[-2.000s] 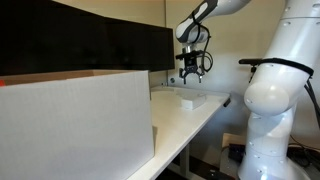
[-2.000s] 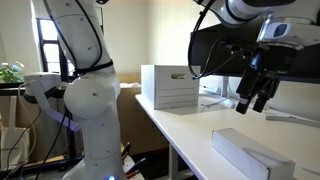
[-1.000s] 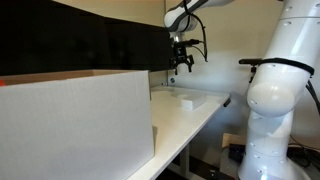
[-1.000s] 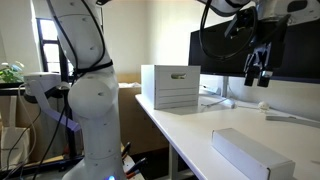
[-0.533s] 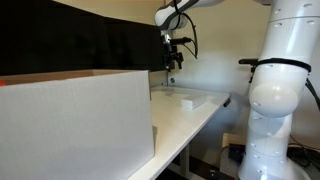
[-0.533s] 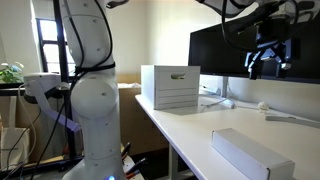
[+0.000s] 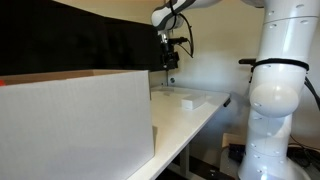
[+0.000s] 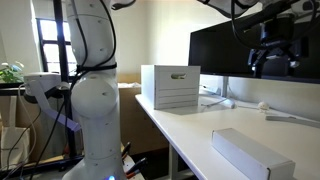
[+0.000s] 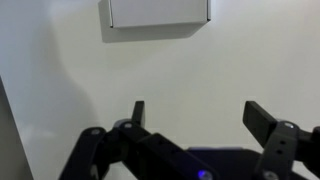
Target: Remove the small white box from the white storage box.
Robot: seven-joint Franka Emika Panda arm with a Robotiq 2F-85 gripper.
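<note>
Hovering gripper [image 9: 197, 110] spread, empty | small white box [image 9: 157, 13] on table [image 8: 190, 135], outside white storage box [image 8: 172, 87]

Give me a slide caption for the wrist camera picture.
Open, empty tool above the white table, with the small white box lying on it at the frame's top edge.

white tabletop [image 7: 195, 115] long, narrow, in both exterior views. black monitors [image 7: 90, 45] in row along its back edge. large dark screen [image 8: 215, 55] standing over tabletop. window [image 8: 48, 45] far left, green plant [image 8: 9, 72] beside it. brown carton [image 8: 128, 96] beyond table end.
</note>
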